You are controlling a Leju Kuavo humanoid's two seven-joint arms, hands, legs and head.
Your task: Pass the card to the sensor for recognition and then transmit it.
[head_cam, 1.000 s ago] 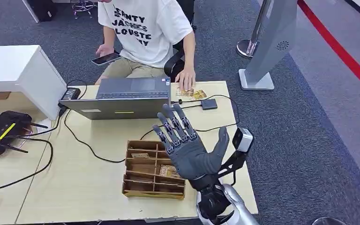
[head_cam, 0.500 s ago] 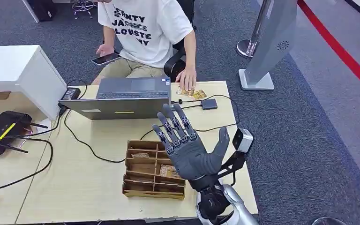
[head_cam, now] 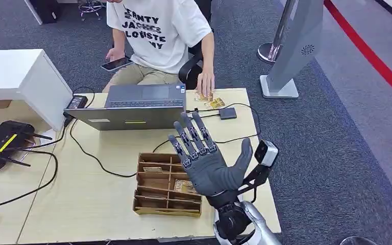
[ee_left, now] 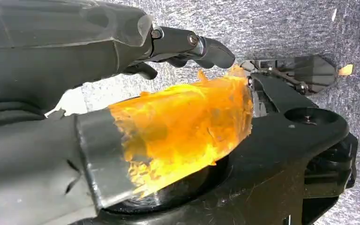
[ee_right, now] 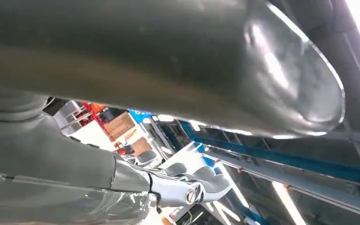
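Note:
My right hand [head_cam: 207, 162] is raised palm-up above the right part of the wooden table [head_cam: 97, 204], its fingers spread and nothing in it. It hovers just right of a brown compartment box [head_cam: 155, 185] with cards in some slots. A few gold cards [head_cam: 212, 102] lie at the table's far edge under a person's hand [head_cam: 205, 84]. A small black square sensor [head_cam: 227, 113] on a cable sits just right of them. In the left wrist view my left hand [ee_left: 122, 93], its thumb wrapped in orange tape, hangs over grey carpet holding nothing.
A person in a white shirt [head_cam: 158, 30] sits across the table, phone [head_cam: 115, 63] in the other hand. A grey laptop [head_cam: 132, 106] stands beyond the box, with black cables [head_cam: 89, 153] running over the table. A router [head_cam: 2, 143] is at the left, a grey kiosk stand [head_cam: 291, 46] at the right.
My right hand has drifted very slightly right. The person's hand has shifted a little on the cards.

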